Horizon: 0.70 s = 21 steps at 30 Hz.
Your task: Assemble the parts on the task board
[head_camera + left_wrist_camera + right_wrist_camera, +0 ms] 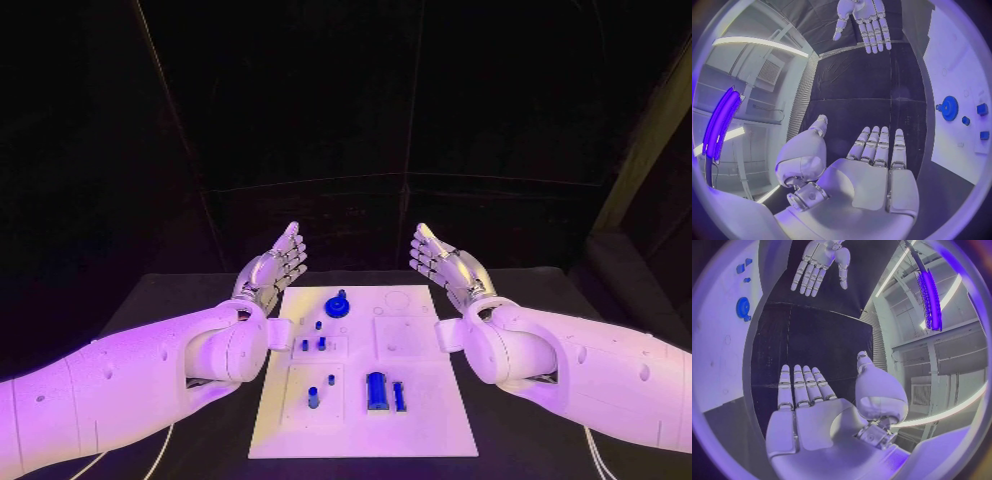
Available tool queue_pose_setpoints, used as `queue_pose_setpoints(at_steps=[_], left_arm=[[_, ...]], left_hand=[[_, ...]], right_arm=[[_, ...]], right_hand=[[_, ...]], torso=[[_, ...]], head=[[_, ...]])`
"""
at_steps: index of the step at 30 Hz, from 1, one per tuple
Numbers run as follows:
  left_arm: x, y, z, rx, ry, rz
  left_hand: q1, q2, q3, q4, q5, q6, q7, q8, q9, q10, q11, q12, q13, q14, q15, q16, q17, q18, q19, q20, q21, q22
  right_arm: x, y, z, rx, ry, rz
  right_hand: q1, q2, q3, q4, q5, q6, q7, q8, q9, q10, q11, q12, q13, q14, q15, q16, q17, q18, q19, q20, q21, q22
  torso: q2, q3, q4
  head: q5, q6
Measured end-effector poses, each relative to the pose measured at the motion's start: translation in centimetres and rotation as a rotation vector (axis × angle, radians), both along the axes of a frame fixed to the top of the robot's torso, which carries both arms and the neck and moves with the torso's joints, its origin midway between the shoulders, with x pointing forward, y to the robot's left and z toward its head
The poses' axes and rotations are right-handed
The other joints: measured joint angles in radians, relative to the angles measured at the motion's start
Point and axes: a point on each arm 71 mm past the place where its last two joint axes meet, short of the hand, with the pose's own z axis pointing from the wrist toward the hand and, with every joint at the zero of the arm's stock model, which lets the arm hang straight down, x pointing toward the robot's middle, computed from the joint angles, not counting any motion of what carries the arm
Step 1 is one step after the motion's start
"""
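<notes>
While both hands hang flat and free above the desk, the scene reads as follows.

Left hand: the left hand hovers beside the far left corner of the task board, fingers straight and apart, holding nothing.

Right hand: the right hand mirrors it at the far right corner, fingers likewise spread and bare.

Task board: it lies flat in the middle of the desk, between the two arms.

Parts: a blue gear sits near the board's far edge; small blue pegs stand mid-board; a larger blue block stands near the front edge with a slim piece just beside it and another peg to its left.

Step in hand: I judge neither hand is engaged with any part. This fits equally a pause ahead of seating pieces or a rest with pieces already seated; whether each part is in its final slot I cannot tell.

Views: the head view gives the whole layout. The left wrist view shows the gear's teeth and its own open palm. The right wrist view shows the same gear from the opposite side, with its own palm flat.
</notes>
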Motion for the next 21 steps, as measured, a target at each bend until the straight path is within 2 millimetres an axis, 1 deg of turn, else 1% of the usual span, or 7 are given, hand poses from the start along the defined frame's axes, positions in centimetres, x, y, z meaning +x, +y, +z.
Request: queue_pose_setpoints(at_steps=[2, 4, 7, 9, 12, 14, 21], left_arm=[[-0.53, -0.22, 0.18, 0.016, -0.013, 0.02], [-0.88, -0.34, 0.29, 0.03, -0.024, 0.036], [-1.19, -0.41, 0.44, 0.052, -0.041, 0.06], [-1.24, -0.37, 0.5, 0.064, -0.049, 0.071], [-1.23, -0.26, 0.59, 0.077, -0.06, 0.086], [-1.23, -0.2, 0.63, 0.084, -0.065, 0.092], [-1.23, -0.12, 0.7, 0.096, -0.075, 0.104]], left_hand=[[-0.043, 0.0, -0.007, -0.001, 0.0, -0.031, -0.004, -0.002, 0.0, -0.033, -0.005, 0.0, -0.001, -0.029, -0.003, -0.014, -0.004, -0.014, -0.023, -0.009, -0.004, -0.011], [-0.08, 0.0, -0.018, -0.001, -0.004, -0.059, -0.006, -0.004, 0.0, -0.062, -0.009, 0.0, -0.001, -0.053, -0.005, -0.023, -0.007, -0.035, -0.043, -0.017, -0.004, -0.021], [-0.13, 0.0, -0.05, 0.0, -0.004, -0.097, -0.008, -0.004, 0.0, -0.099, -0.013, 0.0, -0.001, -0.087, -0.007, -0.029, -0.009, -0.037, -0.072, -0.046, -0.004, -0.034], [-0.162, 0.001, -0.066, 0.0, -0.004, -0.12, -0.01, -0.004, 0.0, -0.124, -0.014, 0.0, -0.001, -0.108, -0.007, -0.037, -0.011, -0.053, -0.089, -0.064, -0.004, -0.046], [-0.205, 0.001, -0.084, 0.001, -0.004, -0.152, -0.01, -0.004, -0.001, -0.157, -0.016, 0.0, -0.001, -0.137, -0.009, -0.037, -0.011, -0.053, -0.111, -0.085, -0.004, -0.079], [-0.229, 0.001, -0.088, 0.0, -0.004, -0.17, -0.011, -0.004, -0.001, -0.175, -0.017, 0.0, -0.001, -0.153, -0.009, -0.04, -0.012, -0.053, -0.121, -0.095, -0.004, -0.095], [-0.301, 0.001, -0.099, 0.0, -0.004, -0.223, -0.011, -0.004, -0.001, -0.23, -0.017, -0.003, -0.001, -0.201, -0.01, -0.041, -0.012, -0.053, -0.159, -0.11, -0.004, -0.124]], right_arm=[[-0.4, 0.04, 0.11, 0.007, 0.001, -0.027], [-0.58, 0.02, 0.17, 0.01, 0.0, -0.046], [-0.63, -0.12, 0.22, 0.01, -0.002, -0.074], [-0.63, -0.21, 0.23, 0.01, -0.003, -0.085], [-0.62, -0.31, 0.24, 0.009, -0.003, -0.099], [-0.62, -0.36, 0.24, 0.009, -0.003, -0.106], [-0.62, -0.45, 0.24, 0.009, -0.003, -0.119]], right_hand=[[-0.051, 0.0, 0.01, -0.003, -0.016, -0.032, -0.009, 0.0, -0.005, -0.036, -0.003, 0.0, -0.001, -0.037, -0.001, -0.002, -0.009, 0.0, -0.035, -0.018, -0.012, -0.001], [-0.094, -0.001, 0.013, -0.005, -0.027, -0.058, -0.016, -0.003, -0.008, -0.066, -0.006, 0.0, -0.001, -0.067, -0.002, -0.002, -0.015, -0.021, -0.063, -0.031, -0.019, -0.002], [-0.152, -0.001, 0.02, -0.006, -0.037, -0.094, -0.022, -0.004, -0.011, -0.108, -0.008, 0.0, -0.001, -0.109, -0.002, -0.002, -0.021, -0.039, -0.102, -0.044, -0.026, -0.002], [-0.188, -0.002, 0.022, -0.008, -0.039, -0.117, -0.025, -0.004, -0.013, -0.134, -0.009, -0.003, -0.002, -0.136, -0.003, -0.002, -0.023, -0.062, -0.127, -0.051, -0.03, -0.003], [-0.24, -0.002, 0.026, -0.007, -0.043, -0.15, -0.028, -0.004, -0.014, -0.171, -0.01, -0.004, -0.002, -0.174, -0.003, -0.002, -0.026, -0.063, -0.161, -0.057, -0.03, -0.003], [-0.269, -0.002, 0.026, -0.007, -0.048, -0.168, -0.029, -0.004, -0.015, -0.193, -0.01, -0.004, -0.002, -0.195, -0.003, -0.002, -0.026, -0.078, -0.18, -0.059, -0.034, -0.003], [-0.353, -0.002, 0.028, -0.009, -0.049, -0.22, -0.032, -0.004, -0.015, -0.254, -0.011, -0.004, -0.001, -0.256, -0.004, -0.002, -0.028, -0.078, -0.237, -0.063, -0.034, -0.003]], torso=[[0.0, 0.0003, 0.0005], [0.0, 0.0005, 0.0006], [0.0, 0.0005, 0.0009], [0.0, 0.0006, 0.001], [-0.001, 0.0008, 0.0011], [-0.001, 0.0008, 0.0011], [-0.001, 0.0008, 0.0012]], head=[[0.0, 0.0], [0.0, 0.0], [0.0, 0.0], [0.0, 0.0], [0.0, 0.0], [0.0, 0.0], [0.0, 0.0]])
